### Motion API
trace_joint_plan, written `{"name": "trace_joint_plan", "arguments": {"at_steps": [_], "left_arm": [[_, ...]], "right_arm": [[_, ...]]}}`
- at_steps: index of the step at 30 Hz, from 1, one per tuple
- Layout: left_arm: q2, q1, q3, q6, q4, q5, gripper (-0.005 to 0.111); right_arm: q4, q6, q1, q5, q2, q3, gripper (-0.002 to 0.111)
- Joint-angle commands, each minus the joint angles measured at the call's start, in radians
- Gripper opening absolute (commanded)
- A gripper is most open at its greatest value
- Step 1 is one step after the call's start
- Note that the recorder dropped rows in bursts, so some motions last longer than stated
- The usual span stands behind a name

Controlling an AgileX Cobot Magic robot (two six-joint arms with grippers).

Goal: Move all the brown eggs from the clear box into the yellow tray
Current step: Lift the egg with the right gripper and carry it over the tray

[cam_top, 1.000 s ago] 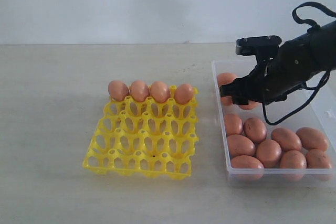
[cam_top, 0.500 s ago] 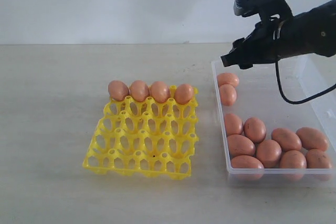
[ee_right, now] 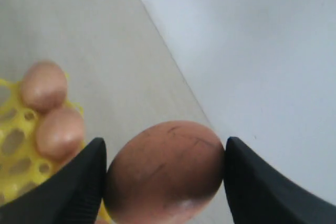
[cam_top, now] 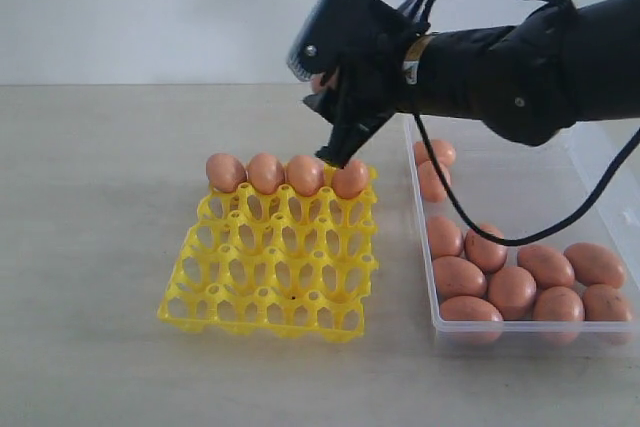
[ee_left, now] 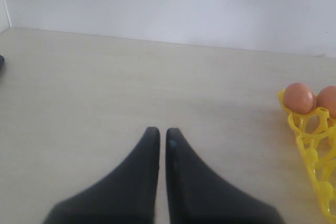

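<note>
Left gripper (ee_left: pixel 158 132): closed, empty, above bare worktop (ee_left: pixel 105 77).
Yellow tray (cam_top: pixel 265 319): four brown eggs (cam_top: pixel 286 174) filled back row; other cups (cam_top: pixel 262 272) vacant.
Right gripper (ee_right: pixel 164 148): spread wide, clamped held egg (ee_right: pixel 163 179) above tray's back-right corner.
Risk: descent there would strike seated egg (cam_top: pixel 350 179) and crack both; off-centre release would roll egg off cup.
Clear box (cam_top: pixel 520 187): many eggs awaited transfer.

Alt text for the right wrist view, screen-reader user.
The right gripper holds a brown egg between its two black fingers, filling the foreground. Beyond it, two more brown eggs sit in the yellow tray on a pale table, with a white wall alongside.
</note>
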Motion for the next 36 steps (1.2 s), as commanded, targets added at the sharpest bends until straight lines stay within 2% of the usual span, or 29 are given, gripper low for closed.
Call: {"name": "trace_joint_plan", "arguments": {"at_steps": [1,5,10,16,21,24,30,33,36], "left_arm": [[-0.003,0.003,0.004,0.004,-0.001,-0.004,0.004],[-0.003,0.003,0.004,0.004,-0.001,-0.004,0.004],[-0.003,0.003,0.004,0.004,-0.001,-0.004,0.004],[-0.003,0.003,0.004,0.004,-0.001,-0.004,0.004],[-0.003,0.003,0.004,0.004,-0.001,-0.004,0.004],[-0.003,0.003,0.004,0.004,-0.001,-0.007,0.004],[-0.003,0.003,0.004,0.004,-0.001,-0.007,0.004],[-0.003,0.003,0.004,0.004,-0.001,-0.007,0.004],[-0.003,0.003,0.004,0.004,-0.001,-0.007,0.004]], "right_arm": [[0.134,0.011,0.085,-0.163,-0.013,-0.003,0.000],[0.100,-0.030,0.153,-0.233,0.007,-0.003,0.000],[0.087,-0.328,0.212,-0.202,0.081,-0.003,0.000],[0.126,-0.603,0.215,-0.218,0.148,-0.003,0.000],[0.401,-0.398,0.225,-0.307,0.139,-0.003,0.000],[0.416,-0.276,0.225,-0.351,0.133,-0.003,0.000],[0.373,0.045,0.225,-0.389,0.156,-0.003,0.000],[0.249,0.105,0.225,-0.447,0.200,-0.003,0.000],[0.148,0.062,0.225,-0.552,0.255,-0.003,0.000]]}}
